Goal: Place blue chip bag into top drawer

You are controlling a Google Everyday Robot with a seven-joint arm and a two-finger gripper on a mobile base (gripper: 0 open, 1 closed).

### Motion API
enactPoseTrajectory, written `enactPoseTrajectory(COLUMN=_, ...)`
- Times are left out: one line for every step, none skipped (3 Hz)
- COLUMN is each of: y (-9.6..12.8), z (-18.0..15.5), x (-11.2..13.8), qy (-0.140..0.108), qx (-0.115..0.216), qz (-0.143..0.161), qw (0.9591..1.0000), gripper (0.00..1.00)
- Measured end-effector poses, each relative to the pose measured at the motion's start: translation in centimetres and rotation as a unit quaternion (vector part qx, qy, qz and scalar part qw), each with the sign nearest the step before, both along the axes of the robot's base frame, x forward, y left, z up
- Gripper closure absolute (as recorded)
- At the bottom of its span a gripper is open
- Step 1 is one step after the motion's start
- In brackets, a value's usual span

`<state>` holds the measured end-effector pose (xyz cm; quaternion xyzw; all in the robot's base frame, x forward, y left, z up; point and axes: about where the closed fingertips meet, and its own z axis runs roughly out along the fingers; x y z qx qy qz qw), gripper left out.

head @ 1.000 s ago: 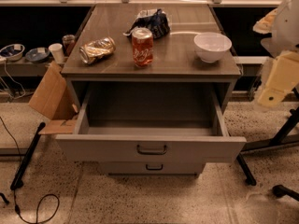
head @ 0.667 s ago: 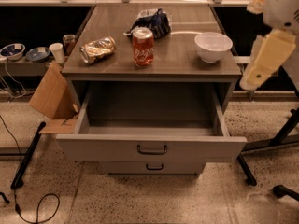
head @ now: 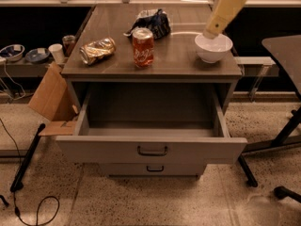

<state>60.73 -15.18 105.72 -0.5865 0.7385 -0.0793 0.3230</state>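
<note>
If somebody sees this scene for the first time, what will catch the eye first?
The top drawer stands pulled out and empty below the tabletop. A red soda can stands on top, the blue chip bag behind it; the gripper hangs over the white bowl at the right.

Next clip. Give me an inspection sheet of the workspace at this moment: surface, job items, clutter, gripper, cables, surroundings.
Surface: wooden cabinet top, carrying four items.
Job's things: blue chip bag at the back of the top, not gripped; top drawer pulled open, nothing seen inside.
Clutter: red soda can upright; crushed gold can on its side; white bowl at right.
Gripper: gripper high above the white bowl, right of the bag.
Cables: black cable looped on the floor at left.
Surroundings: cardboard leaning beside the cabinet; lower drawer shut.
</note>
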Motion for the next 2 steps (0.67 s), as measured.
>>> enactPoseTrajectory(y=0.6, z=-0.4, x=5.2, qy=-0.022, qx=-0.006, qz=0.005, qw=0.9997, gripper=0.0)
enactPoseTrajectory(y=0.5, z=-2.0, x=9.3, qy=-0.023, qx=-0.018, qz=-0.01, qw=0.9995, gripper=0.0)
